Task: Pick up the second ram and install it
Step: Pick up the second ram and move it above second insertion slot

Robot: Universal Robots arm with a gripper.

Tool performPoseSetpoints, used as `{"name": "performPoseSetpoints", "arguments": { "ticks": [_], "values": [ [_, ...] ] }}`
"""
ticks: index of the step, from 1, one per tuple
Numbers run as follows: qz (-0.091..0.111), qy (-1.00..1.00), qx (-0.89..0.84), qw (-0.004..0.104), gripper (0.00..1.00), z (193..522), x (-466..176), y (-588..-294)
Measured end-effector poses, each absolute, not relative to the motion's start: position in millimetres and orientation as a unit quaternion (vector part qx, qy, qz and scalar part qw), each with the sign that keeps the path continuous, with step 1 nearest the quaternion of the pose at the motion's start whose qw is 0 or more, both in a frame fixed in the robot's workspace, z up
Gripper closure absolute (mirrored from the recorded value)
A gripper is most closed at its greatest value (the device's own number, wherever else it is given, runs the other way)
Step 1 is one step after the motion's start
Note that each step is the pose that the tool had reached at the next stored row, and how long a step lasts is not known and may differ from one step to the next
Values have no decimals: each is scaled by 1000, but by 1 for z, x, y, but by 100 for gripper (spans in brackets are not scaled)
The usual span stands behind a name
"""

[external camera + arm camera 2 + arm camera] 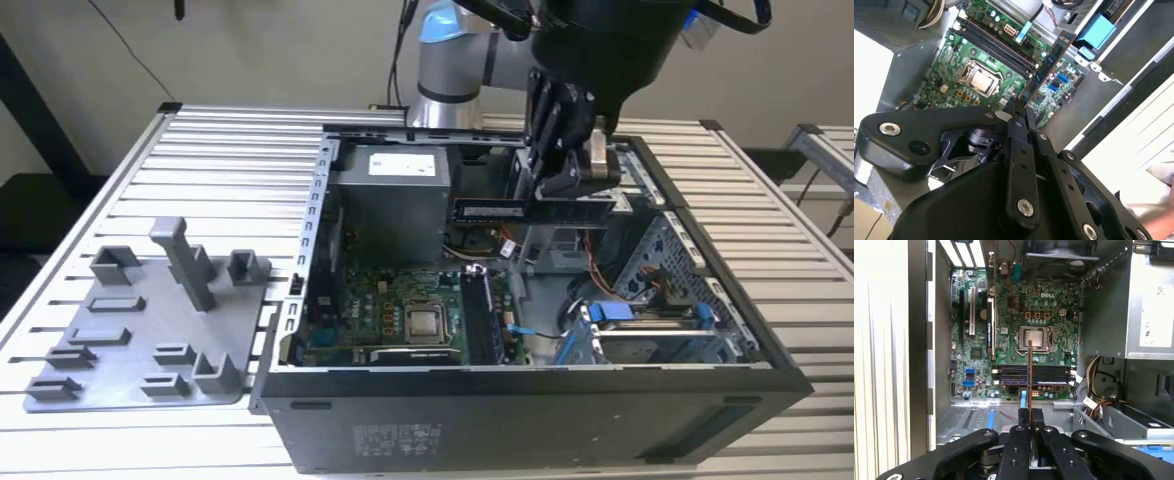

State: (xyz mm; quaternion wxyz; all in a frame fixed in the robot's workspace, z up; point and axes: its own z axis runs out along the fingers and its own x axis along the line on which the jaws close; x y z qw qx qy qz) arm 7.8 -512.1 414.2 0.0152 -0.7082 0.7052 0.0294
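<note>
Gripper (577,190) clamped on second ram (501,210), held clear above mobo (387,300) in open PC case (534,410).

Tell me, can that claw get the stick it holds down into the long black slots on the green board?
Probably yes. The claw holds the second ram above the open case, and in the first wrist view nothing lies between it and the slots.

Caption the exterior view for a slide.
End effector holds the second ram over the open computer case; grey fixture tray sits alongside.
</note>
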Motion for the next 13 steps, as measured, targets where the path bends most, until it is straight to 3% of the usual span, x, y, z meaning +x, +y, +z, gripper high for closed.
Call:
{"name": "performPoseSetpoints", "arguments": {
  "ticks": [13],
  "values": [
    [29, 706, -708, 15, 86, 414, 8, -482]
  ]
}}
